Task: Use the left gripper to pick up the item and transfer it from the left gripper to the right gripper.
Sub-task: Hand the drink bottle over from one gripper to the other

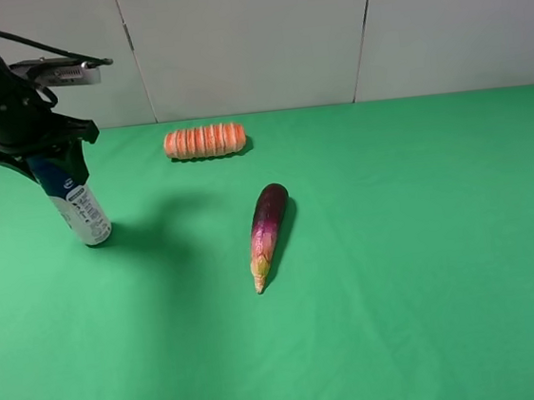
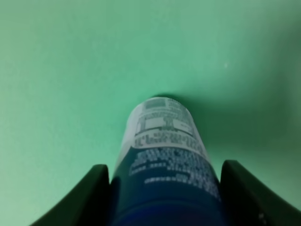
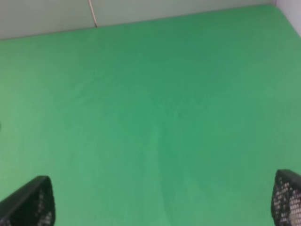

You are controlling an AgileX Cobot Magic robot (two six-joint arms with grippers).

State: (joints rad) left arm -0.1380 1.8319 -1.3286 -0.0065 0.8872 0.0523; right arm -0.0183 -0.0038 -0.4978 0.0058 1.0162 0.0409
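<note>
The item, a bottle with a dark blue top and a white printed lower body (image 1: 79, 208), stands slightly tilted on the green table at the far left. My left gripper (image 1: 51, 165) comes down from above and is shut around its blue upper part. In the left wrist view the bottle (image 2: 162, 141) fills the space between both black fingers (image 2: 91, 197), which press on its sides; the left gripper (image 2: 162, 188) sits at its blue part. My right gripper (image 3: 157, 202) is open and empty over bare green cloth; it does not show in the exterior high view.
A ridged orange roll (image 1: 205, 140) lies at the back of the table, left of the middle. A purple eggplant (image 1: 268, 231) lies near the middle, pointing toward the front. The white wall (image 1: 250, 39) closes off the table's back edge.
</note>
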